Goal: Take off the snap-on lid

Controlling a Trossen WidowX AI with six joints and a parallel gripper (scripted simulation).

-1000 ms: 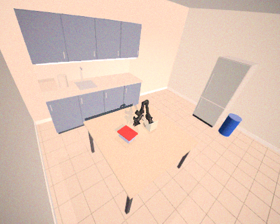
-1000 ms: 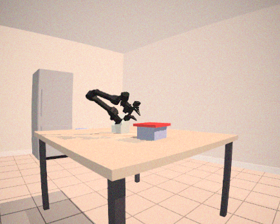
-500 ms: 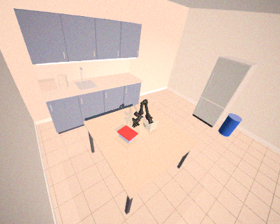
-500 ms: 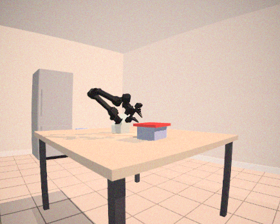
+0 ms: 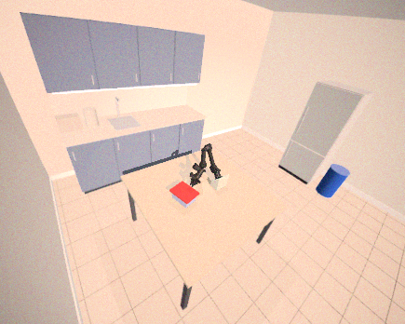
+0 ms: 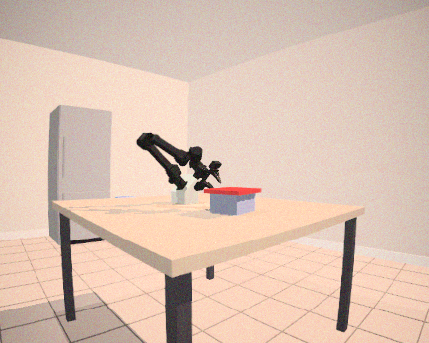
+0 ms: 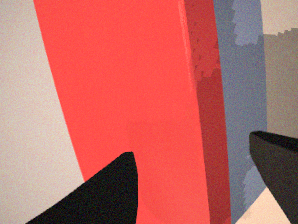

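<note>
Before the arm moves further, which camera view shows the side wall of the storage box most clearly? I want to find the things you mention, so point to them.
The exterior view: two faces of the storage box (image 5: 185, 203) (image 6: 224, 204) (image 7: 245, 90) show under the lid (image 5: 184, 192) (image 6: 233, 190) (image 7: 130, 90). The top view shows a thin strip; the wrist view, only part of it.

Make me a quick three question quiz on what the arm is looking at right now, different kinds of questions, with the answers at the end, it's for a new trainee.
1. True or false: the red lid is on the storage box.

2. Multiple choice: what stands on the floor near the fridge?
a) a yellow crate
b) a blue cylinder
c) a green stool

3. Fill in the blank: the gripper has its two fingers standing ____, with nothing gripped between them.

Key: 1. True; 2. b; 3. apart
</note>
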